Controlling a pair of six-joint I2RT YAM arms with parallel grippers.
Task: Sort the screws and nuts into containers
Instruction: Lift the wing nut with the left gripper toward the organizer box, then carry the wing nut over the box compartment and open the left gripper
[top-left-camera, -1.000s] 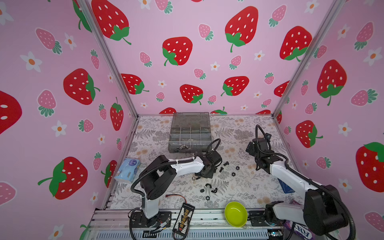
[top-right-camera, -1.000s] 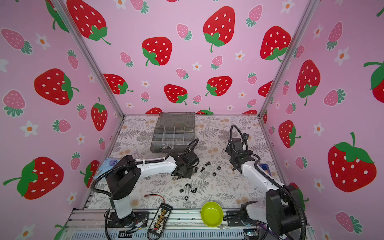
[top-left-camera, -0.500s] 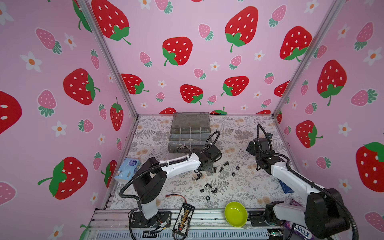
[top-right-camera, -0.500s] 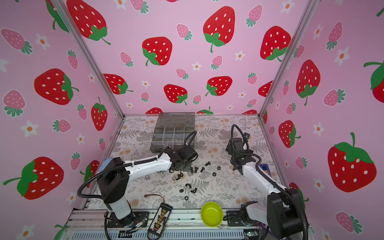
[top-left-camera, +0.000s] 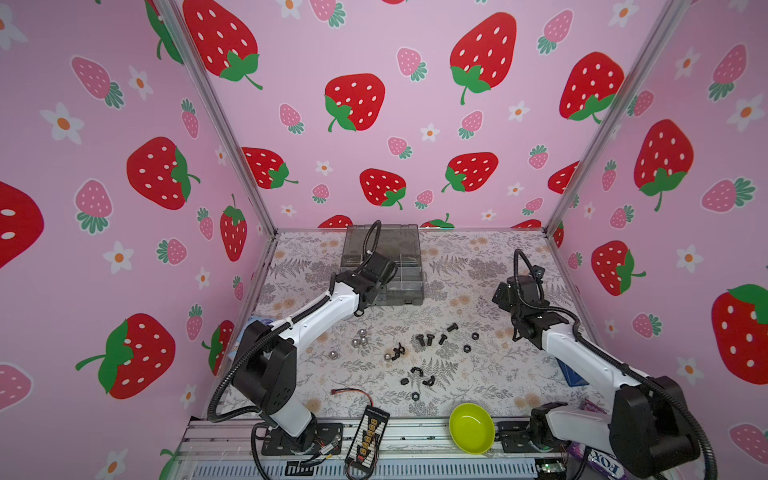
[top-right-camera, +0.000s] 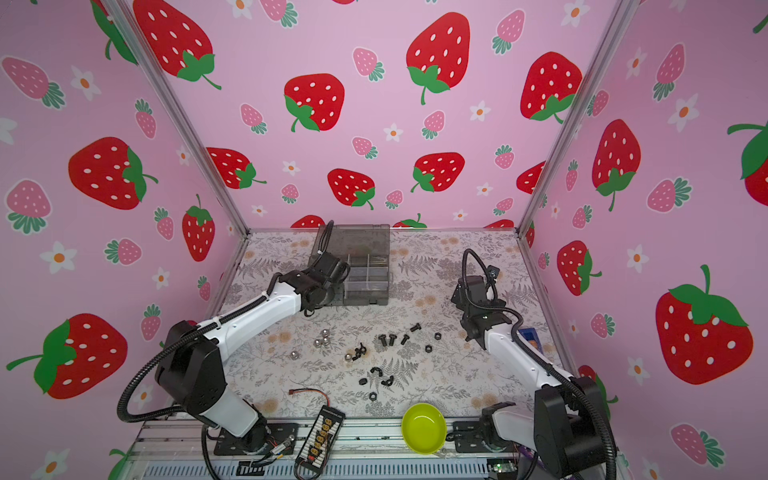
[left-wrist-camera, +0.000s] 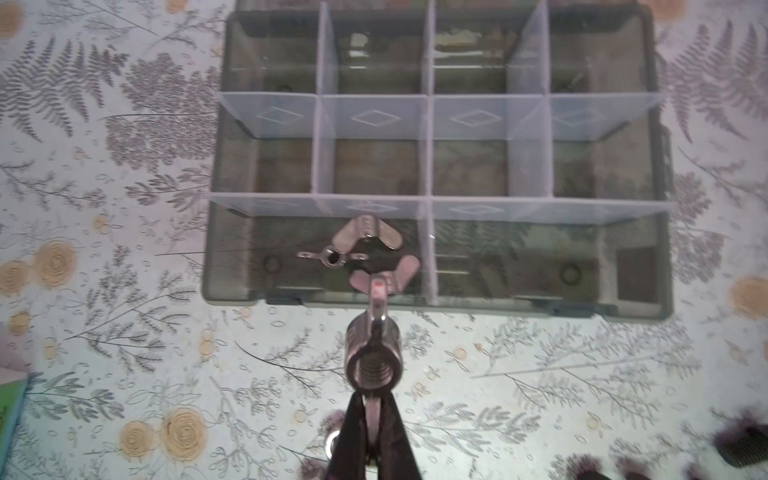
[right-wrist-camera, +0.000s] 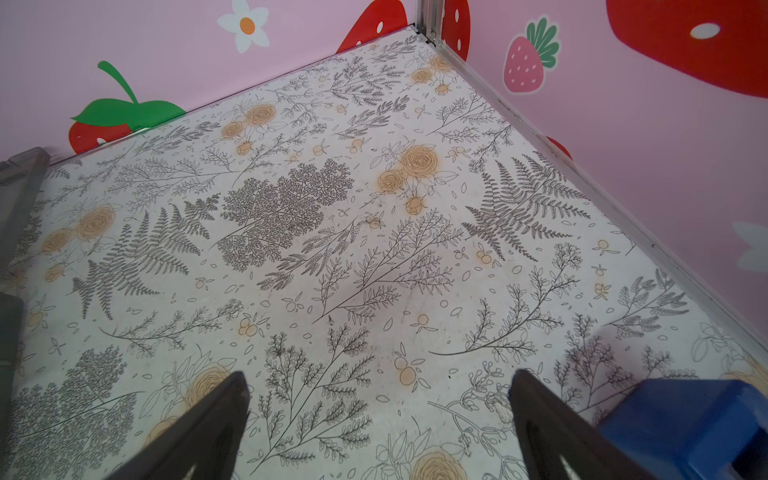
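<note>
In the left wrist view my left gripper is shut on one wing of a silver wing nut, held just in front of the smoky-grey organizer box. Three silver wing nuts lie in its near-left compartment. In both top views the left gripper is at the box's front edge. Black screws, silver rounded nuts and black nuts lie loose mid-table. My right gripper hangs open and empty, right of the box.
A lime-green bowl and a connector board sit at the front rail, with a red-and-black wire just behind. A blue block lies by the right wall. A light blue packet lies at the left edge.
My left arm has swung from the loose parts back to the box's front edge, gripper still shut. The right arm has hardly moved.
</note>
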